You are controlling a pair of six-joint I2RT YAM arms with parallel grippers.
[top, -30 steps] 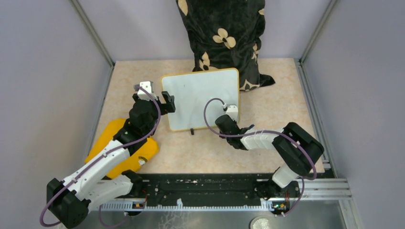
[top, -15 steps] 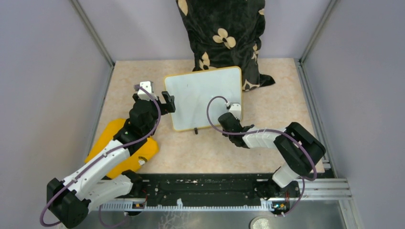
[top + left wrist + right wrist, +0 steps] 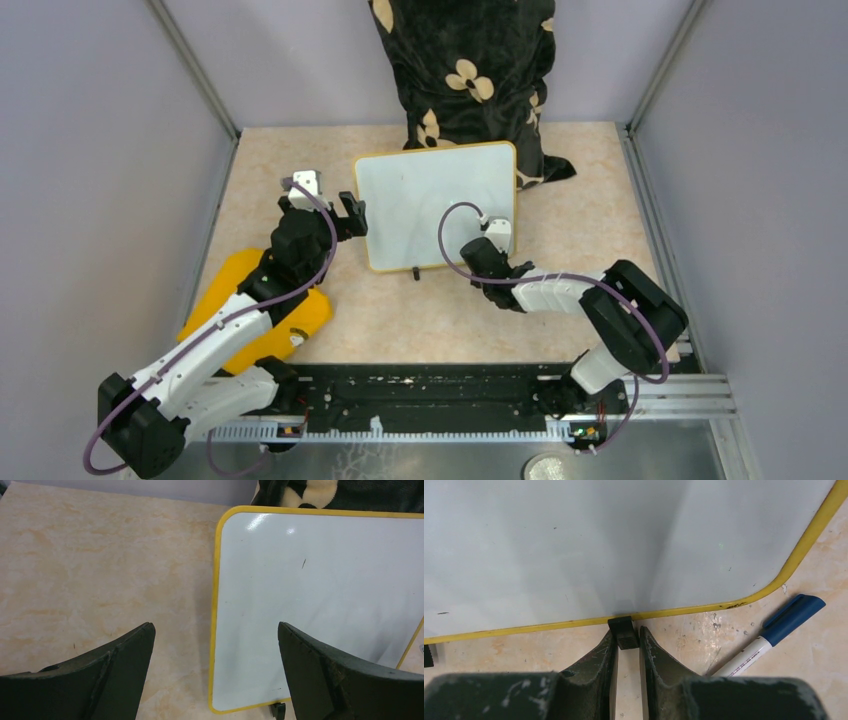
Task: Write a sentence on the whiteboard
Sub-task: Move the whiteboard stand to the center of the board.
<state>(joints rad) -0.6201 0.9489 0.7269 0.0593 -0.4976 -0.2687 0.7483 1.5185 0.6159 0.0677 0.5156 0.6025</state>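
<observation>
The whiteboard (image 3: 435,205) lies flat on the table (image 3: 590,200), towards the far middle, its far right corner against a dark flowered fabric (image 3: 465,70). Its face is blank apart from a few tiny specks; nothing is written on it. Compared with a second ago it sits further to the right, so it has been slid sideways across the table.

The right tool (image 3: 627,642) looks to be what shifts it: its jaws are pressed nearly together, pinching the small black foot (image 3: 623,630) at the board's near rim. A blue-capped marker (image 3: 769,640) lies on the table just beside the board's near right corner, touched by neither tool.

The left tool (image 3: 215,630) is spread wide and holds nothing. It hovers over the board's left rim, one finger above the white face and the other above bare table. A yellow cloth (image 3: 225,280) lies under the left arm, well apart from the board.

By my reading this is positioning, not writing. The sideways slide brings the board more squarely before the right arm, but with the marker unheld, that tool would have to let go of the foot and take up the marker before any word goes down.
</observation>
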